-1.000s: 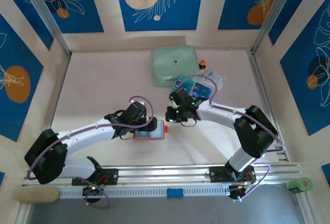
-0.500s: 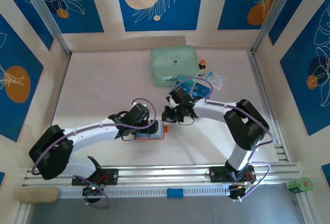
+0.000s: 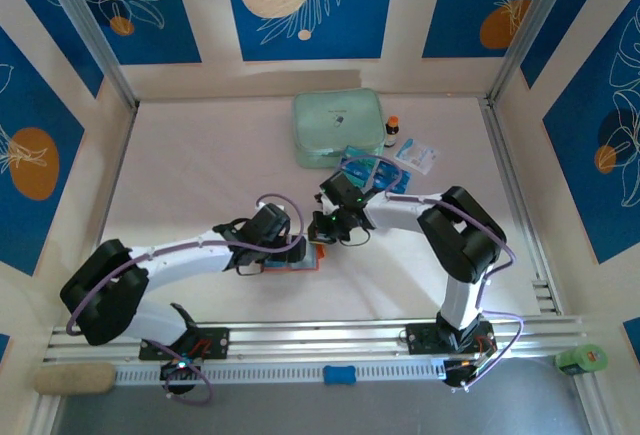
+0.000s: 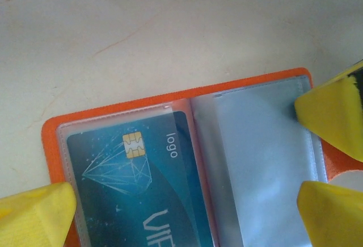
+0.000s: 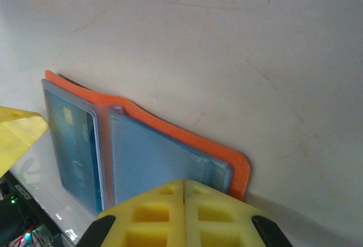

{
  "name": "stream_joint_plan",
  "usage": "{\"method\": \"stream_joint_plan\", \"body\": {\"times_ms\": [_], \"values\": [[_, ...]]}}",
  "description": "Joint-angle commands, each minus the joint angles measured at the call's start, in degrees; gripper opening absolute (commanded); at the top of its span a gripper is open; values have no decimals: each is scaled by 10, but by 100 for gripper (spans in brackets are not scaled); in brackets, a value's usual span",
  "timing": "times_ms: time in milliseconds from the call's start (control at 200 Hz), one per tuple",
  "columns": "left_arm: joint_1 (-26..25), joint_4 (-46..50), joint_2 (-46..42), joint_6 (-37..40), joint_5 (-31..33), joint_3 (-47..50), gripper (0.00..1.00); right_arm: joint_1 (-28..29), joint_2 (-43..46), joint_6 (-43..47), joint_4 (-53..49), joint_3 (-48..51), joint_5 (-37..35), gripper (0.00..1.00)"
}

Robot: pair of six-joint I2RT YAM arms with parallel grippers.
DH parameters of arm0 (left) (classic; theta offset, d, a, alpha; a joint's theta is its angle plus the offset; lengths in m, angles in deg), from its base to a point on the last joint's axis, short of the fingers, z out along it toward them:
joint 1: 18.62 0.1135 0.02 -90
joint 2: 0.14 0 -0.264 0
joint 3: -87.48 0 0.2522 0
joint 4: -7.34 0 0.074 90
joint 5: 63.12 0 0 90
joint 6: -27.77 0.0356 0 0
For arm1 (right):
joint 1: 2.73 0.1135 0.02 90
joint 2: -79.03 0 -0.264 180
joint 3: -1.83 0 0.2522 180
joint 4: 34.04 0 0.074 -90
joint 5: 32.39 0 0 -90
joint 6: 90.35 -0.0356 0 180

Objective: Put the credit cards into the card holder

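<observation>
The left gripper hangs low over the small orange fold-over card holder. Its yellow fingers are spread wide apart, one at each side of the open holder. Whether they touch it I cannot tell.

The card holder lies open and flat on the pale table, its clear plastic sleeves facing up. In the top view it sits near the middle of the table, toward the near edge, between the two arms. One teal-blue credit card with a gold chip and light markings is tucked in the left sleeve. The right sleeve looks pale blue-grey, and I cannot tell what is in it.

The right gripper has its yellow fingers pressed tight together. Its tip is at the edge of the holder on the side away from the card, just over the clear sleeve. In the left wrist view its tip reaches in over that sleeve from the right. Whether it pinches anything cannot be made out.

Farther back on the table, well apart from the holder, more teal-blue credit cards lie in a loose pile. They are just beside a large mint-green zip case. A white-and-blue packet lies near them on the right. A small dark bottle with an orange cap stands beside the case.
</observation>
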Motion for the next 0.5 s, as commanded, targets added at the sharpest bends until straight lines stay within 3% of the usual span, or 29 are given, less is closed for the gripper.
{"method": "stream_joint_plan", "body": {"times_ms": [0, 495], "values": [[-6, -9, 5, 2, 9, 13, 100, 10, -22, -1, 4, -18, 21, 0], [-6, 22, 10, 2, 45, 15, 97, 15, -35, -6, 9, -21, 21, 0]]}}
